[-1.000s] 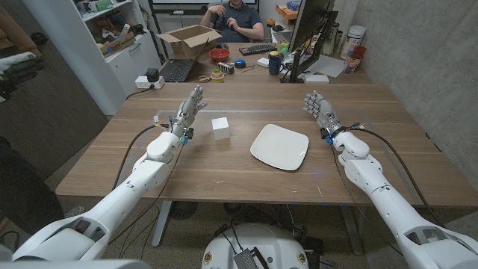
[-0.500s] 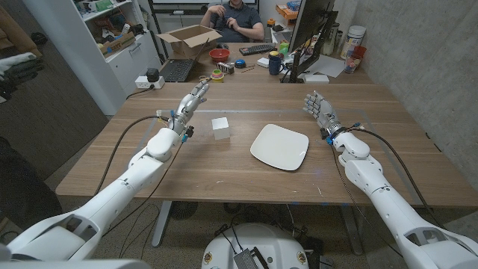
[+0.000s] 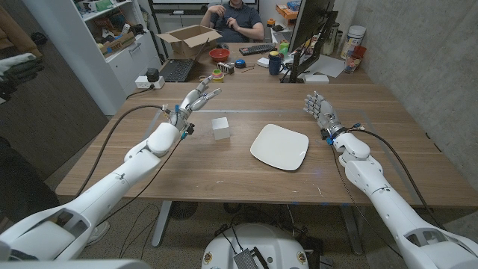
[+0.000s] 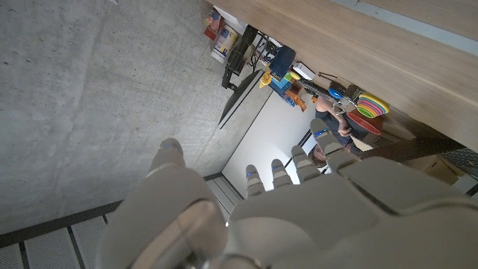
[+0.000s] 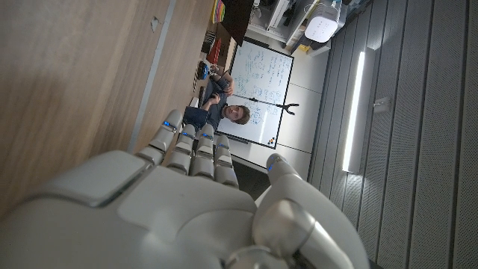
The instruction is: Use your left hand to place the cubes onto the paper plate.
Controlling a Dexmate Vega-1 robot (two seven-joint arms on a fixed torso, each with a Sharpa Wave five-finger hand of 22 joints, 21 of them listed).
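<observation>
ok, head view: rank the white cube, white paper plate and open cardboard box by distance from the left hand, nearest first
1. White cube: just right of and slightly nearer the robot than the left hand.
2. White square paper plate: table centre, past the cube toward the right arm.
3. Open cardboard box: on the far desk, behind the hand.
The plate is clearly nearer than the box.

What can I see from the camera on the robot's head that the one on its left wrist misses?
The head view takes in the white cube and paper plate on the wooden table, plus the right hand, open beside the plate. The left wrist view instead looks along a grey concrete wall. Both show the left hand, open and holding nothing, and the table.
</observation>
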